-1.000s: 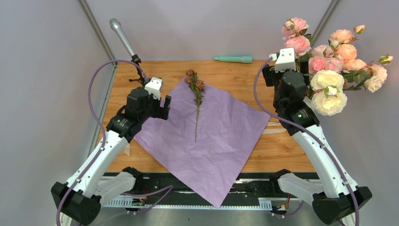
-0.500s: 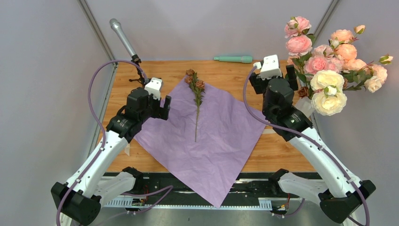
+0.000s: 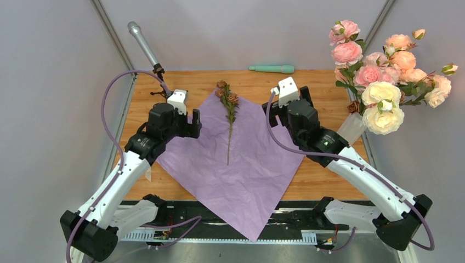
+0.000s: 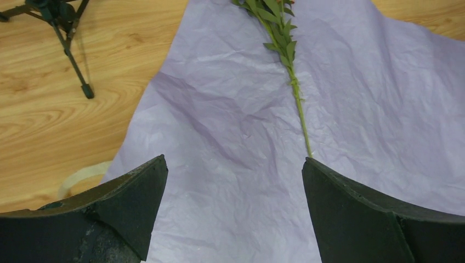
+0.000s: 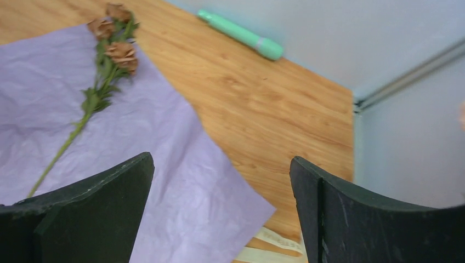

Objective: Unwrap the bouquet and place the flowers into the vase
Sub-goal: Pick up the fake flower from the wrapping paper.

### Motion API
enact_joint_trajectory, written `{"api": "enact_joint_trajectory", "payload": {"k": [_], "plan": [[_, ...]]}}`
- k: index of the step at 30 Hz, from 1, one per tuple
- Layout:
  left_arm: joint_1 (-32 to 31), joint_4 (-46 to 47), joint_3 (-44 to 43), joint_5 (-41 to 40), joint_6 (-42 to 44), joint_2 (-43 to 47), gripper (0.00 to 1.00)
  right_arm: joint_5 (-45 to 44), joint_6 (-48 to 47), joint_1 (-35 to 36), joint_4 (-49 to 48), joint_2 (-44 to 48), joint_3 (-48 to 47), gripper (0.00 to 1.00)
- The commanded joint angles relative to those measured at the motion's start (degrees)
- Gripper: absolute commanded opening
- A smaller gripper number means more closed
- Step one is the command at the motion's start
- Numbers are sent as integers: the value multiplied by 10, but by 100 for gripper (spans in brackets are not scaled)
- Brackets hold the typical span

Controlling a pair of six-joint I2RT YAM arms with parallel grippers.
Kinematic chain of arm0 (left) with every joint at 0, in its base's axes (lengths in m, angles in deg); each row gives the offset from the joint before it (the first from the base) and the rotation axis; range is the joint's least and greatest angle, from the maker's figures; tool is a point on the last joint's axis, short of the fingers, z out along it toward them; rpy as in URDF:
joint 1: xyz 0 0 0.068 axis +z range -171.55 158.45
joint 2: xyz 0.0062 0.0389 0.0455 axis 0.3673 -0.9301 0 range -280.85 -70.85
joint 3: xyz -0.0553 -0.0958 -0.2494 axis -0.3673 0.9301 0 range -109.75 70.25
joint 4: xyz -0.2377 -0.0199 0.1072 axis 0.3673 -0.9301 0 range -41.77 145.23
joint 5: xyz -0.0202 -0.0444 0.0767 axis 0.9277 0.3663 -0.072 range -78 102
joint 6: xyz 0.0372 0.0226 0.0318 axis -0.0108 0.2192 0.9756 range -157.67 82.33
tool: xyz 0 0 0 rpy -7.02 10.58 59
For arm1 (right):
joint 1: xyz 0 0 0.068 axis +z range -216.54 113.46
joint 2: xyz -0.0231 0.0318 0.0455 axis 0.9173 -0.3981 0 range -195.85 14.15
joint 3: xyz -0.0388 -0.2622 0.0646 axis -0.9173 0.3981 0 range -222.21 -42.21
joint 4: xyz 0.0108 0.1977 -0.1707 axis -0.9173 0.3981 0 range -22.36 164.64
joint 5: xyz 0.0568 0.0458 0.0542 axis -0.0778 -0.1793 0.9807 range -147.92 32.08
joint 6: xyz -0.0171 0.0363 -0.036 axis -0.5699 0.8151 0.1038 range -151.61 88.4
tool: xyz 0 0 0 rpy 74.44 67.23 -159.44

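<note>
Flower stem [image 3: 229, 121] on lilac paper [image 3: 247, 164], vase [image 3: 351, 129] right

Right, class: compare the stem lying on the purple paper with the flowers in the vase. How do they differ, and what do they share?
Pose: the stem lies flat on the paper; the vase flowers stand up out of the vase.
Colour: the stem's roses are rusty brown; the vase flowers are mostly pink, peach and cream.
Amount: the stem is one thin sprig with small blooms; the vase flowers form a full bunch with bigger blooms.
Both are roses with green leaves.
</note>
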State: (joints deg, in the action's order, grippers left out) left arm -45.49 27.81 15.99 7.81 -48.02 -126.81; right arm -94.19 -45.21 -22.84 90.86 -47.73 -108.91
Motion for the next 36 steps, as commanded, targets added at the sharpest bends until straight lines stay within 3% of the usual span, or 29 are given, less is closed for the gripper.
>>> {"api": "enact_joint_trajectory", "payload": {"k": [1, 8, 16, 24, 36], "plan": [[0, 42, -7, 32, -72, -8, 98, 108, 94, 1, -13, -9, 30, 96], [-62, 60, -34, -6, -105, -74, 94, 187, 132, -40, -36, -27, 75, 97], [-126, 128, -69, -50, -143, -222, 84, 388, 196, -227, -58, -8, 134, 96], [-134, 196, -149, -59, -165, -409, 70, 428, 220, -295, -71, -6, 161, 95], [-127, 130, -332, -124, -166, -618, 63, 448, 225, -315, -72, -7, 161, 90]]}}
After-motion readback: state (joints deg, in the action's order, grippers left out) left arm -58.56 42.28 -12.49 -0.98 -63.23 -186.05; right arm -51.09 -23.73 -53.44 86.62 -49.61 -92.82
